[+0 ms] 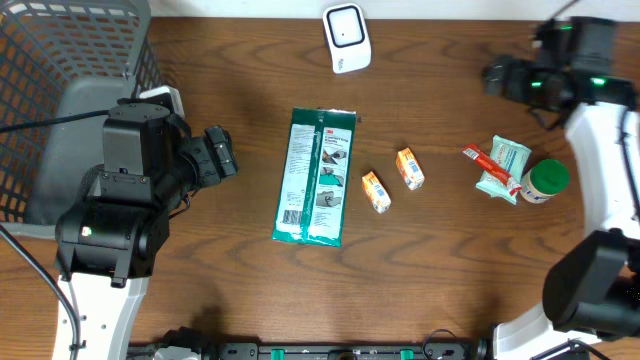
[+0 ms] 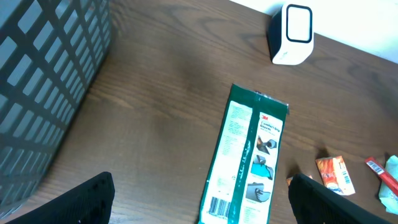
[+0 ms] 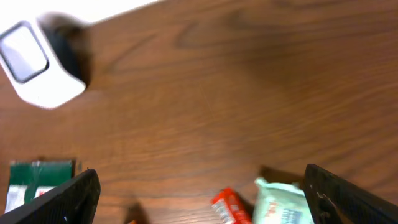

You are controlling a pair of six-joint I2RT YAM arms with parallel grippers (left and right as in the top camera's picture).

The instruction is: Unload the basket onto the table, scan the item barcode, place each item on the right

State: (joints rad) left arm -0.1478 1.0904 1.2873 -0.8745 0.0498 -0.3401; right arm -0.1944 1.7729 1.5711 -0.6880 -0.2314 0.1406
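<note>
Green packet [image 1: 316, 177] lies flat at the centre of the overhead frame, its barcode [image 2: 217, 206] at the lower left corner, well apart from the white scanner [image 1: 346, 38] at top centre. Left gripper [image 1: 222, 152] and right gripper [image 1: 497, 76] both stand wide and empty. Being thin and flat, the packet may slide from a pinch toward the orange box [image 1: 376, 191] on its right. Fingers covering the barcode would block the scan.

You have one white scanner [image 1: 346, 38] at the far edge of the table [image 1: 240, 70], one long green packet [image 1: 316, 176], two small orange boxes [image 1: 376, 191] [image 1: 410, 168], one red tube [image 1: 484, 160], one pale teal pouch [image 1: 510, 154], one green-lidded jar [image 1: 547, 180] near the right edge, and one grey mesh basket [image 1: 60, 40] at the far left corner.
</note>
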